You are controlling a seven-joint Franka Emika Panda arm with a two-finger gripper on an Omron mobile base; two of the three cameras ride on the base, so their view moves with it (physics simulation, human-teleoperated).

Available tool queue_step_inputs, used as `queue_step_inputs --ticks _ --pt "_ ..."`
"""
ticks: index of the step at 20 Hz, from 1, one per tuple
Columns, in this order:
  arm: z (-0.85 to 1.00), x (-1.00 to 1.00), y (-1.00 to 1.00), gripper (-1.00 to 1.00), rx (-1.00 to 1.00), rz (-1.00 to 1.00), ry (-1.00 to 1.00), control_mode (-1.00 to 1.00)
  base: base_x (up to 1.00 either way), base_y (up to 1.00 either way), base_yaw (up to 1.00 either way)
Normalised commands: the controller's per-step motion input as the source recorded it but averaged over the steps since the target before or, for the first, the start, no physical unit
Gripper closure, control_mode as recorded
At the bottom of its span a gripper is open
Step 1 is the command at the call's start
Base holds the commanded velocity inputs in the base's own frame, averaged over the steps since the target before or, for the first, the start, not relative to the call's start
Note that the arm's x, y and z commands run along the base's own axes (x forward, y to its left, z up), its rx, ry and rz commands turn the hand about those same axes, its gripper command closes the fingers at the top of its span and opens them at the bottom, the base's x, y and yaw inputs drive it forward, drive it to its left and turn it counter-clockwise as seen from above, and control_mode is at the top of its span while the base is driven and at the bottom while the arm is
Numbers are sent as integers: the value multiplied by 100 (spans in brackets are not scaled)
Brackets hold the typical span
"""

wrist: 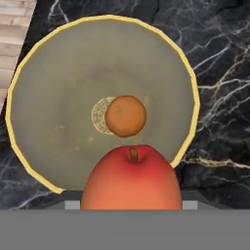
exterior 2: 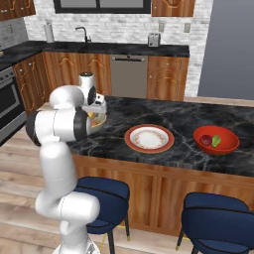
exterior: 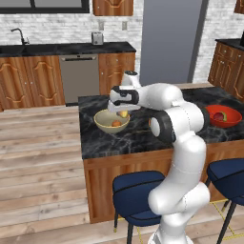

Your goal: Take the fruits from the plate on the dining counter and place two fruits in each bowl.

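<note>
So the fingers (exterior: 123, 113) are hanging right over the beige bowl (exterior: 112, 121), closed partway round the yellow-orange fruit (wrist: 131, 178). In the hand view that fruit sits at 6 o'clock, red blush and stem on top, overlapping the bowl's near rim. You can't actually see the finger tips behind it, but the fruit is up in the air under the hand, so it's gripped.

The orange fruit (wrist: 125, 115) lies in the bowl, a little off centre on the bottom.

On the black marble worktop (exterior 2: 188, 121), from the right base view: the plate (exterior 2: 149, 138) is in the middle with nothing on it, the beige bowl is off at its 9 o'clock behind the arm, and the red bowl (exterior 2: 216, 141) is at its 3 o'clock. Inside the red bowl, the dark red fruit (exterior 2: 206, 140) and the green fruit (exterior 2: 216, 141) sit touching, side by side.

Two blue stools (exterior 2: 101, 196) stand along the near side of the worktop.
</note>
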Motion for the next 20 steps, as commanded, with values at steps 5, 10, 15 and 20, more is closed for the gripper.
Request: queue_step_inputs --ticks 5,10,15,20 --pt "-35 11 18 100 -6 0 2 -100 0 0 0" --pt "-40 2 1 100 -2 0 0 -100 0 0 0" --pt "-27 25 8 100 0 0 0 -100 0 0 0" --pt "-8 37 27 -100 -1 0 0 -100 0 0 0"
